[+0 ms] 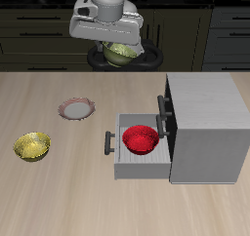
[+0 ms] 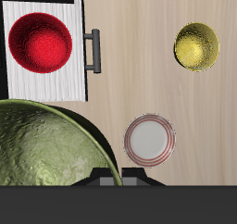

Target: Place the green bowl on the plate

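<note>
The green bowl [image 1: 119,55] hangs high above the table's back, with my gripper [image 1: 123,45] shut on its rim. In the wrist view the green bowl [image 2: 46,146] fills much of the frame, glossy olive and mottled, and my fingertips show at the bottom, one on each side of its rim. The plate [image 1: 77,108] lies flat on the table with a whitish centre and a reddish-brown rim, below the held bowl and nearer the table's front edge. The wrist view shows the plate [image 2: 149,139] bare, just beside the bowl's edge.
A yellow bowl [image 1: 31,146] sits on the table in front of the plate. A red bowl [image 1: 141,139] lies in the open drawer [image 1: 121,160] of a grey cabinet [image 1: 207,123]. The drawer's dark handle [image 1: 107,142] sticks out toward the plate.
</note>
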Tool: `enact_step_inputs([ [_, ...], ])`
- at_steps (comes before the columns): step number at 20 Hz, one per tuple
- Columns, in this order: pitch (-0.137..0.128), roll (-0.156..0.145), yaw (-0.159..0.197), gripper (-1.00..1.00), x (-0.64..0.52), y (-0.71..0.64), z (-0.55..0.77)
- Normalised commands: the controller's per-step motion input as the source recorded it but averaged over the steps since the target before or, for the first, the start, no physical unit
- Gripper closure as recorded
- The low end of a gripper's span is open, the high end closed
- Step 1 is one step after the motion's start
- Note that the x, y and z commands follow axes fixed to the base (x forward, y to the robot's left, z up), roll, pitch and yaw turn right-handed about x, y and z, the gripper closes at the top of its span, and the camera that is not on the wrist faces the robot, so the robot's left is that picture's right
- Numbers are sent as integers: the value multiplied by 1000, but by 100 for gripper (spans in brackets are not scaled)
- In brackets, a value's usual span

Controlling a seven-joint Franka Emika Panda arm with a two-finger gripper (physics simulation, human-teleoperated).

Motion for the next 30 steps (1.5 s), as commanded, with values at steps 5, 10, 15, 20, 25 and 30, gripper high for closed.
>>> enact_step_inputs([
  [5,-4,48,18,100,-117,-193,-8],
  [10,6,19,8,100,-174,-313,-45],
  [15,4,-27,-11,100,-155,-292,-35],
  [20,-12,-26,-10,100,-105,-194,18],
  [25,-21,17,23,100,0,49,9],
  [30,-15,1,15,100,-1,7,-146],
])
